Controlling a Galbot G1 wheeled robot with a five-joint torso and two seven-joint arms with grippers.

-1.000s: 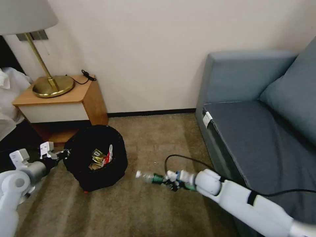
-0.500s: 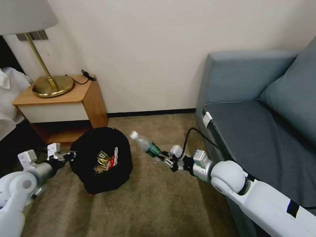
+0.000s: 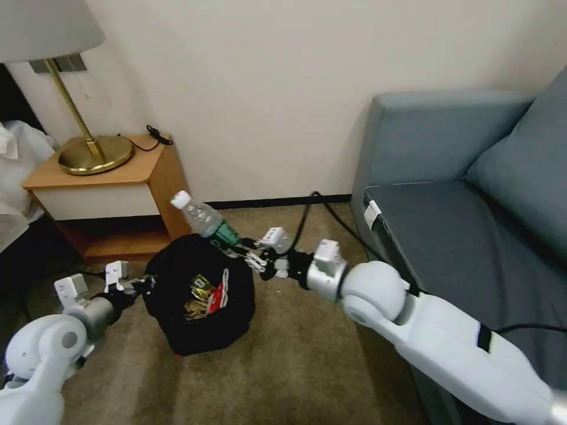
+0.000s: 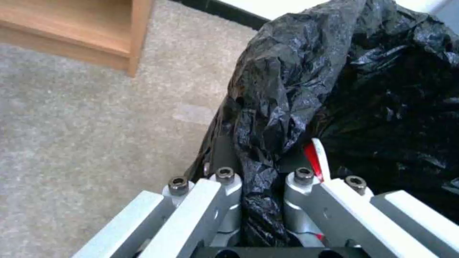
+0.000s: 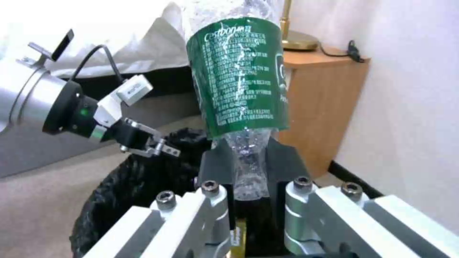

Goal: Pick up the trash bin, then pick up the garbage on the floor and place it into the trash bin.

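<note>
Trash bin (image 3: 201, 298) held up off the carpet, in front of the nightstand (image 3: 109, 183), tilted.
Left gripper (image 4: 260, 193) pinches its black liner rim; right gripper (image 5: 251, 179) clamps the green-labelled bottle (image 3: 204, 220) by its base, above the bin's far rim, with wrappers (image 3: 207, 292) inside.

A clear plastic bottle (image 5: 237, 89) with a green label is clamped at its crumpled lower end between the right gripper (image 5: 249, 172)'s dark fingers (image 5: 217, 161), its body rising up and away from them. Beyond and below it, the black-lined trash bin (image 5: 138, 179) is seen, its rim pinched by the left gripper (image 5: 155, 147). A wooden nightstand (image 5: 320, 107) with a brass lamp base (image 5: 299, 43) is set against the white wall (image 5: 411, 107).
</note>
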